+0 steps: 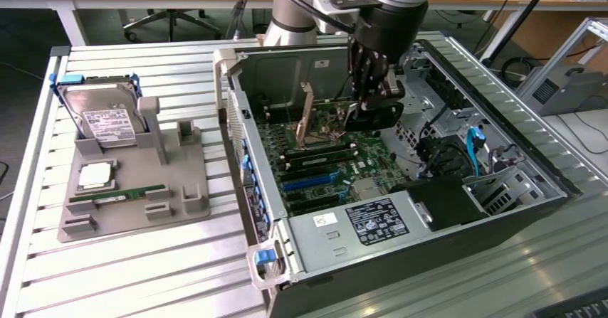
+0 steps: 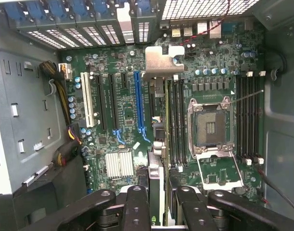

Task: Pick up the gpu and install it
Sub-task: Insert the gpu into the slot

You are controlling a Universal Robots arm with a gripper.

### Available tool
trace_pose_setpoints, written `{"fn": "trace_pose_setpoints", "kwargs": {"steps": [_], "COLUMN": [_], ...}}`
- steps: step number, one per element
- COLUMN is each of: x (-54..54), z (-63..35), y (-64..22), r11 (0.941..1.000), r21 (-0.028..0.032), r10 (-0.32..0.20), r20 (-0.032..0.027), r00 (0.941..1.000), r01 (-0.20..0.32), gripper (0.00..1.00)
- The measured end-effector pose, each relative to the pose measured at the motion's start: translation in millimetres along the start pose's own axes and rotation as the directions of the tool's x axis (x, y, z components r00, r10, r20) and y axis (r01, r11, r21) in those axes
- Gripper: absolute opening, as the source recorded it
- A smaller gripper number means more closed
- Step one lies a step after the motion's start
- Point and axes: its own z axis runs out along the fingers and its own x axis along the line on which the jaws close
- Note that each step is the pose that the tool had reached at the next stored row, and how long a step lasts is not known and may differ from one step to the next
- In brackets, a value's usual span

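While my end effector (image 2: 156, 202) clenches the gpu (image 2: 155, 180) edge-on between its fingers, the motherboard (image 2: 127, 110) lies just below inside the open computer case (image 1: 532, 154).

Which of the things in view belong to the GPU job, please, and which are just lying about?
Job: gpu, held in the pincer; motherboard, in the open case.
Lying about: hard drive, RAM stick and chip, on the grey tray.
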Motion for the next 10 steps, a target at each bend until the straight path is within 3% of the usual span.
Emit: {"fn": "trace_pose_setpoints", "kwargs": {"steps": [10], "x": [2.0], "z": [2.2], "y": [0.0], "r11": [1.0000], "r21": [0.0000], "r10": [0.000], "r20": [-0.0001], "r00": [1.0000], "r01": [0.000], "gripper": [0.27]}}
